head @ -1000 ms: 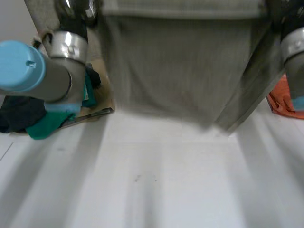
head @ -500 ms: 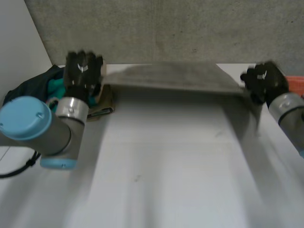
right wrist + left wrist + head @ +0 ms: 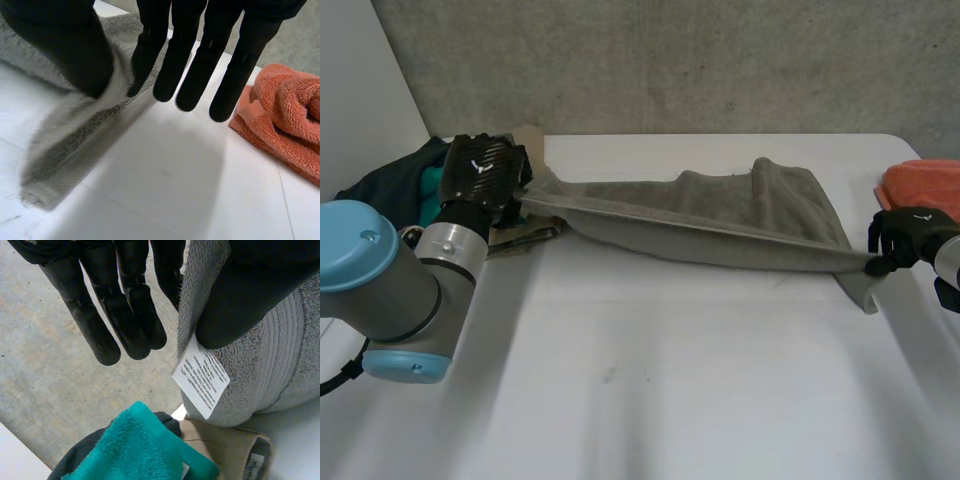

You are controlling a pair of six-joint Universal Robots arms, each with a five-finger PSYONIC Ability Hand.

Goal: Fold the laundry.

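Note:
A grey towel stretches across the back of the white table, its far part lying on the tabletop and its near edge pulled taut between my two hands. At the table's left, my left hand pinches one end. In the left wrist view the thumb presses the towel, just above its white label, against straight fingers. My right hand holds the other end low at the table's right. There the towel is caught between thumb and nearest finger, and a short tail hangs to the table.
An orange towel lies bunched at the far right, close beside my right hand. Behind my left hand sits a pile of laundry with a teal towel and a tan garment. A concrete wall backs the table.
The towel hung high in front of the head camera a second ago. Both hands have since swung it forward and down, laying its far part on the table and stretching it wide.

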